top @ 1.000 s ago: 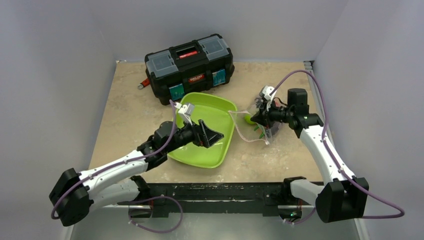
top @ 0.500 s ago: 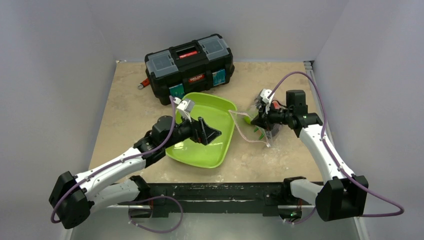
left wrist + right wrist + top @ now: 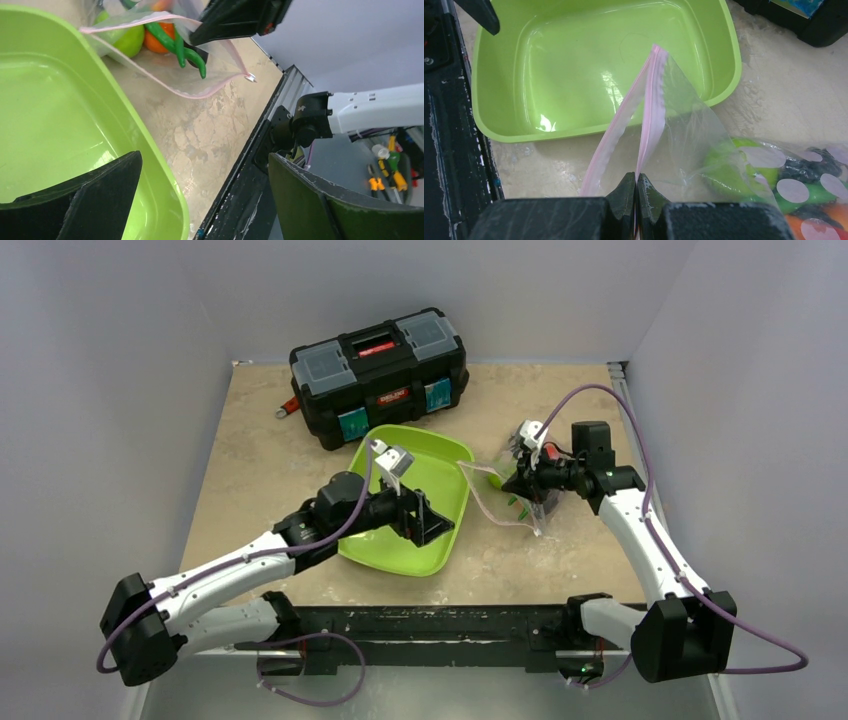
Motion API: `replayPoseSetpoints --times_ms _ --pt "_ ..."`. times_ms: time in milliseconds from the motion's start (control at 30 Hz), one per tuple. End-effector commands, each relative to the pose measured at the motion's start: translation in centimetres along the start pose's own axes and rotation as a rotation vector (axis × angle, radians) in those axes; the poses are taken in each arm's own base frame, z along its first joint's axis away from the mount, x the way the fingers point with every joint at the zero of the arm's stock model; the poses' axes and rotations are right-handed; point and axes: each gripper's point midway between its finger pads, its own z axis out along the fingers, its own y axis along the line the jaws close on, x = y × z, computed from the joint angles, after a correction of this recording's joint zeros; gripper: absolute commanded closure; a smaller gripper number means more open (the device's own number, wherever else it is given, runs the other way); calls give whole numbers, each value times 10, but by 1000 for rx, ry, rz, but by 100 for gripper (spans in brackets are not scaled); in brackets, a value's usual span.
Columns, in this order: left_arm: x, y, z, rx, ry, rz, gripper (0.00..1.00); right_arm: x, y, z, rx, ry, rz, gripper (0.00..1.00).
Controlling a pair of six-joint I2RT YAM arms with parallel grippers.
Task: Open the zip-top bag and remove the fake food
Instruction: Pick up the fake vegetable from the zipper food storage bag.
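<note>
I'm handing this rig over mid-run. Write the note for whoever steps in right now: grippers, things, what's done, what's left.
Left gripper: open, empty, over the tray.
Right gripper: shut on the pink zip strip of the bag, holding it beside the tray's right edge.
Food: inside the bag.
Done: bag gripped; its mouth looks parted.
Left: take the other lip, widen the mouth, remove the food.

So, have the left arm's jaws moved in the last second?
Yes. The left jaws shifted slightly toward the front over the green tray, farther from the black toolbox.
</note>
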Motion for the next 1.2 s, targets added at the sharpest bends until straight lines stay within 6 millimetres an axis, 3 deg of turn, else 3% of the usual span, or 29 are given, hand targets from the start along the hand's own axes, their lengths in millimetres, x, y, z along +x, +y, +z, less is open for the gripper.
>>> replayPoseSetpoints --times_ms 0,467,1167 --pt "-17 -12 5 -35 -31 152 4 -17 4 -3 -28 -38 -52 100" --pt "-35 -23 22 -31 -95 221 4 -16 5 -2 -37 -36 -56 100" --pt "-33 -29 40 7 -119 278 5 -12 6 0 -59 -24 -57 100"
